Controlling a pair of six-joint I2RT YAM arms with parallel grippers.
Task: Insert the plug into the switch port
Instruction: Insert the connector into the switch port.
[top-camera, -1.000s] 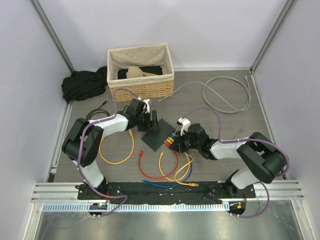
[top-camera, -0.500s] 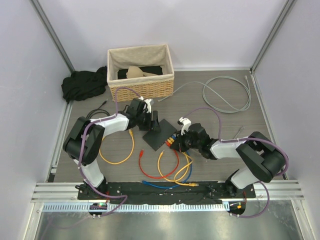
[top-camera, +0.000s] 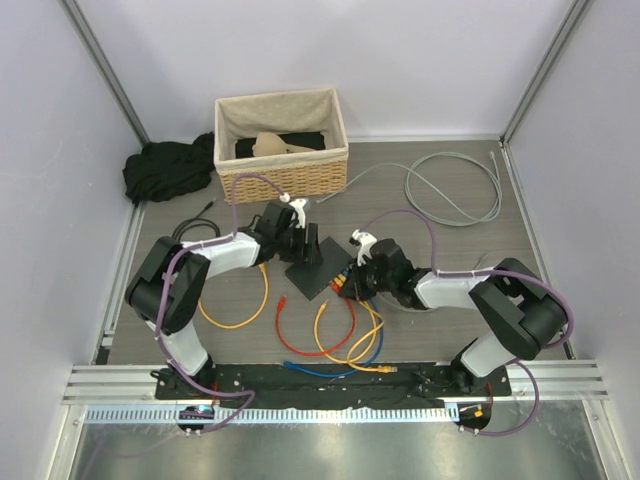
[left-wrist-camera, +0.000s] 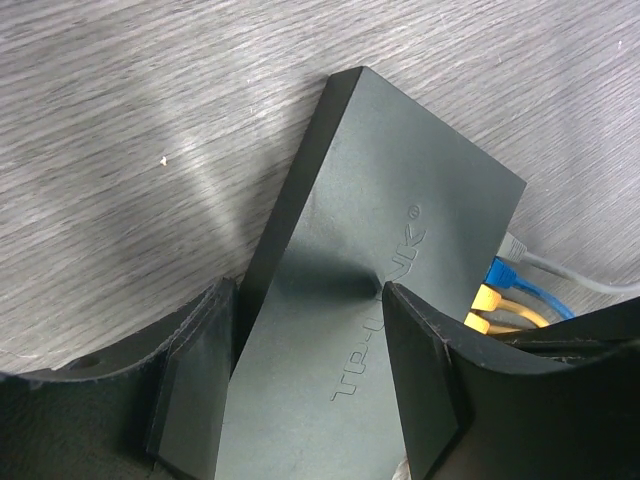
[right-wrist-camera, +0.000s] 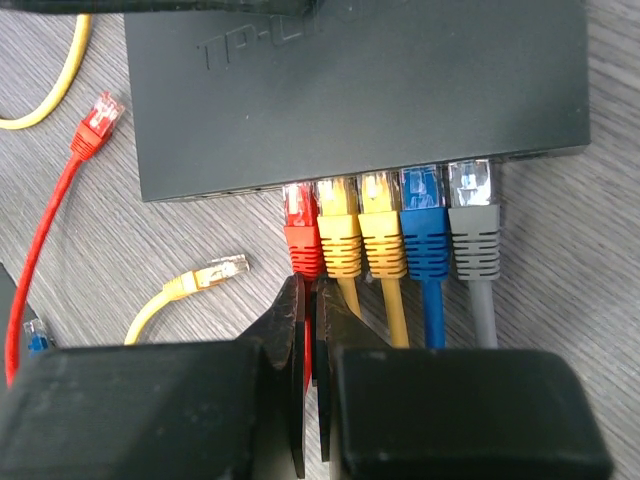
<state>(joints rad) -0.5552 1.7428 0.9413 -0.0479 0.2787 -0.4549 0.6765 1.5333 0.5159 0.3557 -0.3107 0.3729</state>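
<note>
The switch (top-camera: 318, 268) is a flat dark-grey box lying on the table between the two arms. My left gripper (left-wrist-camera: 308, 305) is shut on the switch (left-wrist-camera: 400, 200), one finger against its left side, the other over its top. Along its near edge sits a row of plugs: red, two yellow, blue and grey. The red plug (right-wrist-camera: 303, 225) sits in the leftmost port of the switch (right-wrist-camera: 360, 90). My right gripper (right-wrist-camera: 312, 300) is shut on the red cable just behind that plug. From above, the right gripper (top-camera: 350, 283) meets the switch's lower right edge, and the left gripper (top-camera: 305, 250) covers its upper end.
A wicker basket (top-camera: 282, 145) stands at the back, with a black cloth (top-camera: 165, 168) to its left. A grey cable coil (top-camera: 450, 185) lies at the back right. Yellow, red and blue cable loops (top-camera: 330, 340) lie in front. Loose red (right-wrist-camera: 100, 115) and yellow (right-wrist-camera: 215, 272) plugs lie left of the row.
My right gripper has hardly moved and still holds the red cable. The left gripper has shifted slightly and its jaws have narrowed a touch.
</note>
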